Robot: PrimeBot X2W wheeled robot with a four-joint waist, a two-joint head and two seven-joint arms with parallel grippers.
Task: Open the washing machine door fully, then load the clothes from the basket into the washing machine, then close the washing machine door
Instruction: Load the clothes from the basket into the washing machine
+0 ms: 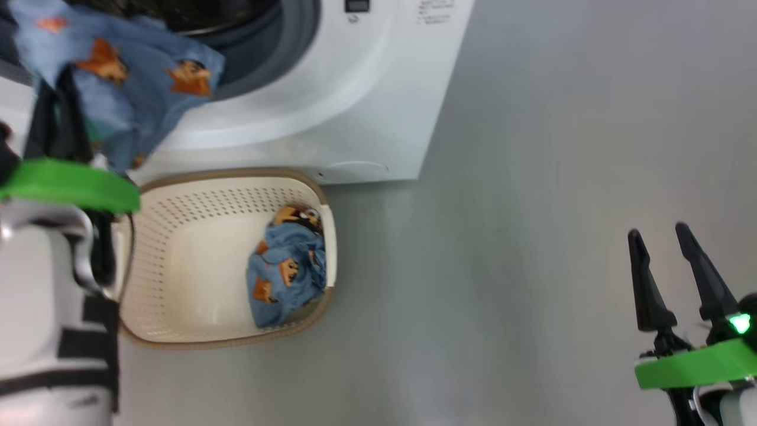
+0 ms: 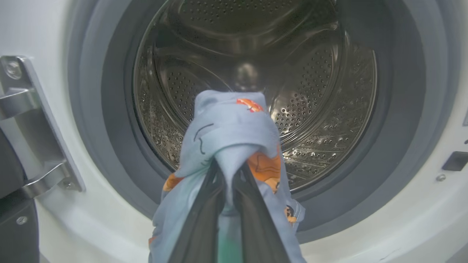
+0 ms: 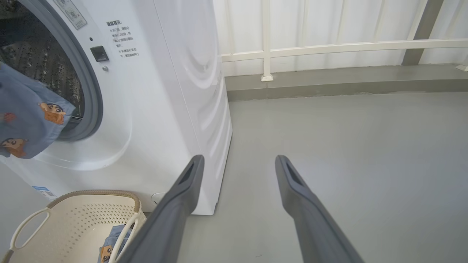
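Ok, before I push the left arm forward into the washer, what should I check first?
1. Left jaws shut on the held garment: ok.
2. Washing machine mouth open, nothing across it: ok.
3. Drum free of snags: cannot tell, the cloth hides its lower part.
4. Held garment past the gasket: not ok, it hangs at the mouth with cloth trailing below.
5. Right jaws open and away from the machine: ok.
6. Second garment waiting in the basket: ok.
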